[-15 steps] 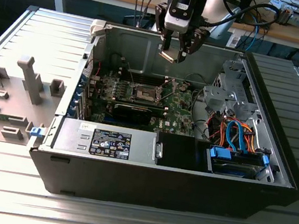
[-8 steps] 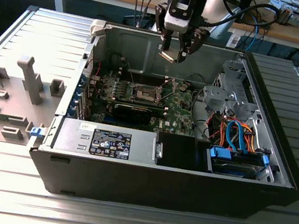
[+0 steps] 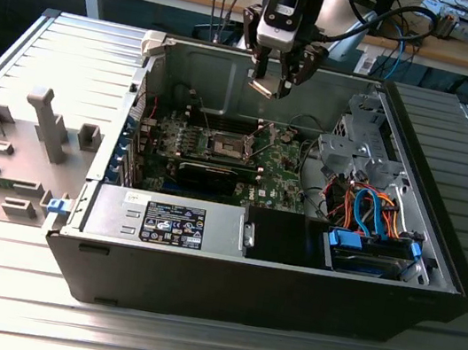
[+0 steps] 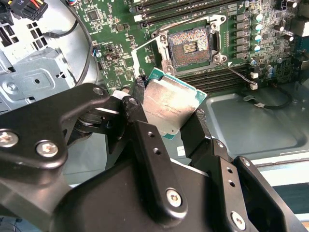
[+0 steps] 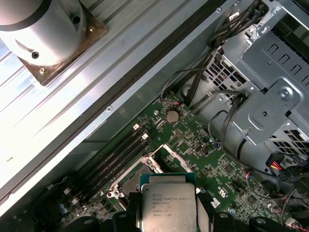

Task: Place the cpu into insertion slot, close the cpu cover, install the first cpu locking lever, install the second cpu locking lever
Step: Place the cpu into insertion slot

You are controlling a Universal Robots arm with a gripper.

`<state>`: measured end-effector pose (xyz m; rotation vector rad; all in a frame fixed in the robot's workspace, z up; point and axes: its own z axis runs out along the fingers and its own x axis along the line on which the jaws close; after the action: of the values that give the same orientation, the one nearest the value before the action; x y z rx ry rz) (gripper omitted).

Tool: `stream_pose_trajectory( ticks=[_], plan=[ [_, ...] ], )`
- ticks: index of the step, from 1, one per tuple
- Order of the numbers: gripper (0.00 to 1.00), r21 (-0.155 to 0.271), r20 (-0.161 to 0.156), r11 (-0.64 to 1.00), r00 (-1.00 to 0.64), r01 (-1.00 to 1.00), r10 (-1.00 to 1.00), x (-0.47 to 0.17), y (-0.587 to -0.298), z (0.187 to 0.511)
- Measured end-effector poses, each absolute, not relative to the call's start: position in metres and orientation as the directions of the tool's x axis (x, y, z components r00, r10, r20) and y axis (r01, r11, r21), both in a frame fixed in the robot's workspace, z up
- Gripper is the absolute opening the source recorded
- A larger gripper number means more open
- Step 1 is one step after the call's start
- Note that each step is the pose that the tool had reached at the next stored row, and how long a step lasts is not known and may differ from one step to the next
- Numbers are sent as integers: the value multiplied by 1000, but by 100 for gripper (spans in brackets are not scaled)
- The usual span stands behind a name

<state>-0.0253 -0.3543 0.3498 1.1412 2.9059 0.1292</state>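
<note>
My gripper [image 3: 272, 81] hangs above the open computer case, shut on the cpu [image 4: 169, 107]. The cpu is a silvery square chip with a green-tan edge, pinched by two opposite edges between the black fingers [image 4: 140, 121], and it is tilted in the second wrist view. It also shows in the first wrist view as the cpu [image 5: 168, 205]. The insertion slot [image 4: 190, 47] lies bare below on the green motherboard [image 3: 281, 160], its dark pin field exposed. The cpu cover [image 4: 145, 57] stands swung open beside the slot. A thin wire locking lever [image 4: 237, 73] sticks out, unlatched.
Long memory slots [image 4: 217, 77] flank the socket. A black expansion card [image 3: 207, 173] and a power supply [image 3: 168, 221] sit nearer the case front. A grey drive cage [image 3: 350, 150] with blue and orange cables [image 3: 372, 212] stands at the exterior view's right. Grey fixtures [image 3: 45, 121] lie on the left panel.
</note>
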Motion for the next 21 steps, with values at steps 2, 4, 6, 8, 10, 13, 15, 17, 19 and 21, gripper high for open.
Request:
stream_pose_trajectory(
  ticks=[2, 4, 6, 8, 10, 13, 15, 17, 19, 21],
  plan=[
    [55, 83, 14, 729, -732, 679, 681, -25, -354, 350],
    [55, 83, 14, 728, -731, 680, 682, -25, -354, 350],
    [55, 83, 14, 727, -730, 681, 683, -25, -354, 350],
    [55, 83, 14, 726, -729, 683, 684, -25, -354, 350],
    [55, 83, 14, 725, -728, 684, 685, -25, -354, 350],
    [55, 83, 14, 724, -727, 685, 686, -25, -354, 350],
    [55, 83, 14, 724, -727, 685, 687, -25, -354, 349],
    [55, 83, 14, 723, -726, 686, 688, -25, -354, 349],
    [55, 83, 14, 722, -725, 687, 688, -25, -354, 349],
    [55, 83, 14, 721, -724, 688, 689, -25, -354, 349]
  ],
)
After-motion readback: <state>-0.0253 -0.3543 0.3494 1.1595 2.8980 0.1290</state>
